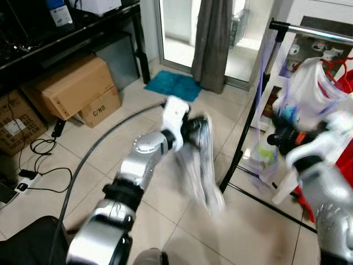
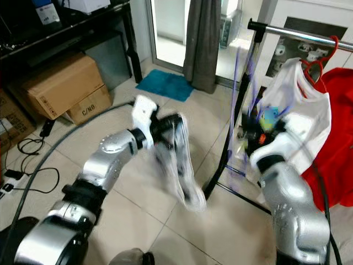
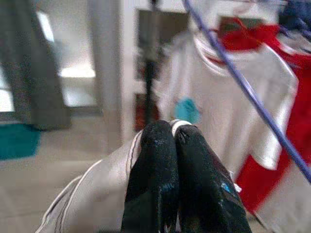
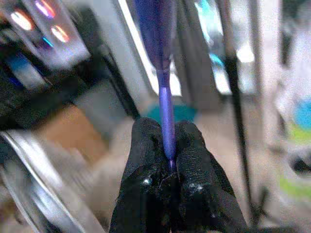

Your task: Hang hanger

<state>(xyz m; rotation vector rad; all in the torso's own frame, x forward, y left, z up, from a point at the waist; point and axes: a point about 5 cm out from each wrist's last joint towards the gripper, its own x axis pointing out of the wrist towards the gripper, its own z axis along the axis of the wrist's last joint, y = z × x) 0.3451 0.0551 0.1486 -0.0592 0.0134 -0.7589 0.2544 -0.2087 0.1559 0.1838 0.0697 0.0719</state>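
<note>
Fingers of the right gripper are pressed together on a thin purple hanger, pinching its wire between the black tips, while the fingers of the left gripper are closed on a fold of pale garment that hangs down blurred from that arm over the tiled floor. In the head views the hanger rises as faint purple lines just beside the black upright of the clothes rack, below its silver rail, so it is not yet hooked on. To do this step well, the right arm probably needs to lift the hook clear above the rail, bring it over, and lower it until the wire bears the weight before the fingers let go; the left arm should keep the cloth from dragging or pulling the hanger sideways, and both should keep off the clothes already there. Counting what can be made out: one purple hanger held, one red hanger on the rail carrying a white shirt, one red garment beside it, one rack, one grey curtain, one blue mat, and three cardboard boxes under the black table.
</note>
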